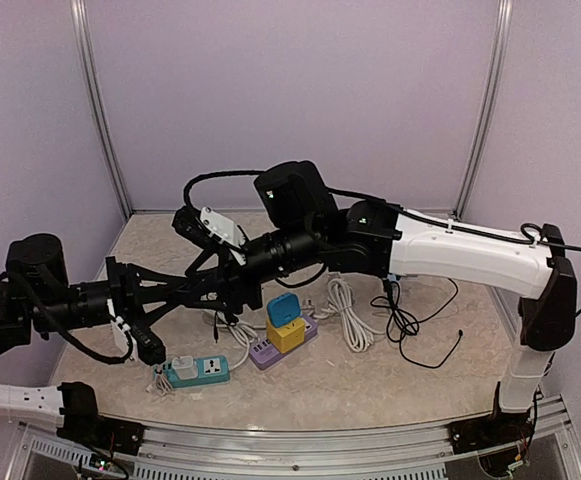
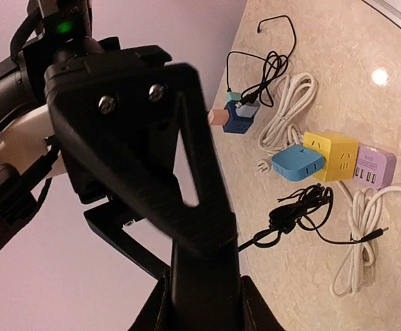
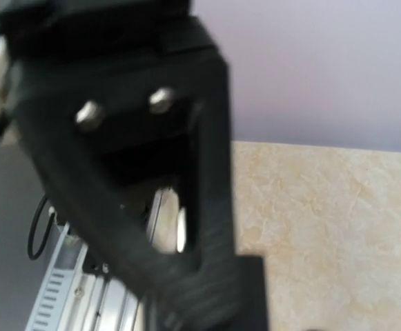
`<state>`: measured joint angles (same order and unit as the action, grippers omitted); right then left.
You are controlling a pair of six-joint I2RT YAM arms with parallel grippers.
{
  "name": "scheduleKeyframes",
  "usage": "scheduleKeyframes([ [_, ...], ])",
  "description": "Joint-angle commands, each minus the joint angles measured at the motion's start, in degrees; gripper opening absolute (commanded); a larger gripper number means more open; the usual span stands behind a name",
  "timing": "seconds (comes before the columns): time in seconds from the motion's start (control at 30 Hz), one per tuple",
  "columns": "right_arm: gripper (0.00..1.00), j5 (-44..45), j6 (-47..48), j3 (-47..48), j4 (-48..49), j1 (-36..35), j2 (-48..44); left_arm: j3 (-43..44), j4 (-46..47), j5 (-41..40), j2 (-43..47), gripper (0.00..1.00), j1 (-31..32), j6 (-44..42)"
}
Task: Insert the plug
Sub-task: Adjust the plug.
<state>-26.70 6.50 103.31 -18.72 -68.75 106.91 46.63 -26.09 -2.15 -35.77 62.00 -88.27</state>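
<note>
The left gripper is held high above the table, up against the right gripper; down at the near-left corner is a white plug [image 1: 183, 366], which stands upright at the left end of a teal power strip [image 1: 202, 371]. The fingers do not touch the plug, and the jaws are slightly apart; the left wrist camera is filled by one black finger [image 2: 165, 158] with two screws. Whether the plug is fully seated in the strip is unclear. The right arm reaches across from the far right side, its right gripper [image 1: 175, 290] held above the table close to the left arm's wrist; its own camera is blurred, but its jaws are apart. To the right of the teal strip, a yellow cube socket [image 1: 286, 334] carries a blue adapter [image 1: 283, 308] and touches a purple strip [image 1: 268, 351]. A coiled white cable [image 1: 348, 315] lies just beyond, with a loose black cable [image 1: 410, 325] near it toward the right.
</note>
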Motion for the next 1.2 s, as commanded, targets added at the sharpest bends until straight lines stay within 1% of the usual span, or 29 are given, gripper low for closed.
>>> scheduleKeyframes([
  [0.0, 0.82, 0.9, 2.2, -7.3, 7.8, -0.3, -6.9, 5.1, 0.5, 3.3, -2.3, 0.0, -1.7, 26.7],
  [0.03, 0.88, 0.7, 2.9, -9.7, 11.3, -0.3, -8.4, 6.3, -1.5, 7.2, -2.7, 0.0, -3.1, 32.8],
  [0.07, 0.91, 0.8, 3.5, -12.0, 13.2, -0.2, -10.0, 7.3, -3.1, 11.3, -3.0, 0.0, -4.9, 39.2],
  [0.1, 0.94, 0.9, 4.0, -14.7, 17.7, -0.2, -11.4, 8.1, -4.2, 16.0, -3.2, 0.0, -6.6, 46.1],
  [0.17, 0.95, 1.6, 4.6, -20.0, 26.7, -0.3, -13.5, 8.5, -4.0, 21.8, -4.0, 0.0, -10.0, 57.3],
  [0.23, 0.94, 2.8, 4.3, -24.9, 36.2, -0.3, -14.6, 8.0, -1.6, 24.9, -5.2, 0.0, -13.1, 63.8],
  [0.3, 0.94, 4.6, 2.7, -28.0, 44.4, -0.3, -14.2, 7.4, 2.7, 27.8, -5.7, 0.0, -16.4, 69.7],
  [0.33, 0.93, 5.1, 1.9, -28.4, 46.6, -0.4, -13.7, 7.2, 4.8, 29.1, -5.9, 0.0, -17.7, 73.6],
  [0.4, 0.91, 6.2, 0.3, -27.5, 47.9, -0.4, -12.3, 6.5, 8.8, 31.7, -6.4, 0.0, -19.8, 78.3],
  [0.5, 0.89, 7.2, -2.2, -26.4, 48.7, -0.3, -10.6, 6.0, 11.3, 33.0, -6.6, 0.0, -20.5, 80.9],
  [0.63, 0.85, 6.2, -4.5, -26.1, 48.9, 0.1, -9.8, 5.4, 11.5, 33.2, -6.2, 0.0, -20.6, 80.9],
  [0.7, 0.76, 4.4, -6.2, -25.9, 49.1, 1.0, -9.2, 5.2, 11.6, 33.4, -5.9, 0.0, -20.7, 80.8],
  [0.83, 0.51, 2.1, -12.1, -25.6, 50.2, 2.8, -8.0, 5.3, 11.9, 33.7, -5.9, 0.0, -20.7, 80.5],
  [0.9, 0.46, 1.1, -13.6, -25.6, 51.2, 3.3, -7.6, 5.2, 11.9, 33.7, -5.8, 0.0, -20.7, 80.5],
  [1.0, 0.42, 0.3, -13.8, -25.1, 51.4, 3.4, -7.0, 5.0, 12.0, 33.7, -5.8, 0.0, -20.8, 80.9],
  [1.17, 0.41, -1.6, -13.9, -23.5, 50.8, 3.4, -6.1, 4.9, 12.5, 33.7, -6.1, 0.0, -20.9, 82.0],
])
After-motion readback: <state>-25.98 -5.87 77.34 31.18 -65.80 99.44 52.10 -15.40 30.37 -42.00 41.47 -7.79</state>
